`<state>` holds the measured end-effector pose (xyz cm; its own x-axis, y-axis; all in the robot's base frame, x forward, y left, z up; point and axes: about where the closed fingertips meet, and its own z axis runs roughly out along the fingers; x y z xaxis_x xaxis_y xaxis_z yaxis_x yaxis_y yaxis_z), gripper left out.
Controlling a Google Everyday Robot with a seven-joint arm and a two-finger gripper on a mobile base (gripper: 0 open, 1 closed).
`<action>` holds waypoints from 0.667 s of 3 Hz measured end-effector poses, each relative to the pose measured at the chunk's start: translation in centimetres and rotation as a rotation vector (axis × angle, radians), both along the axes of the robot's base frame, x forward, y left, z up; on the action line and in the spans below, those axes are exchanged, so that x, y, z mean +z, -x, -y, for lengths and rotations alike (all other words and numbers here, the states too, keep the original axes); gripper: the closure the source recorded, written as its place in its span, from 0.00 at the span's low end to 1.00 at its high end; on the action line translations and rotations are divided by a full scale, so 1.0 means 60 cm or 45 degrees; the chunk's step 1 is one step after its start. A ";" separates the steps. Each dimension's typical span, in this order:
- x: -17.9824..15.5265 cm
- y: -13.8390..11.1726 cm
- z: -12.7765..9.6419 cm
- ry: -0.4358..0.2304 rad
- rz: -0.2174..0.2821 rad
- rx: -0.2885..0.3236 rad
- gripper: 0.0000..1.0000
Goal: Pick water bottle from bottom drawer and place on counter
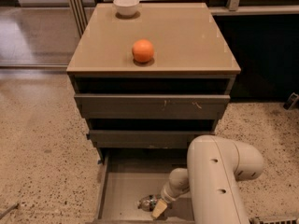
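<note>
The bottom drawer [122,190] is pulled out, with a flat grey floor. The water bottle [147,202] lies on that floor near the front, only a small crinkled clear part of it showing. My gripper [158,209] reaches down into the drawer from the white arm [215,185] and sits right against the bottle's right end. The counter [187,36] is the glossy tan top of the cabinet, above the drawers.
An orange [143,51] sits on the counter left of centre. A white bowl [126,5] stands at its back left edge. Two shallower grey drawers [152,106] are slightly open above the bottom one. Speckled floor surrounds the cabinet.
</note>
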<state>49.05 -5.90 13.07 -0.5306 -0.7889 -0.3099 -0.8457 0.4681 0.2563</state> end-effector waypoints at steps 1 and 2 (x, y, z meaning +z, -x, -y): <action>0.000 0.000 0.000 0.000 0.000 0.000 0.19; 0.000 0.000 0.000 0.000 0.000 0.000 0.42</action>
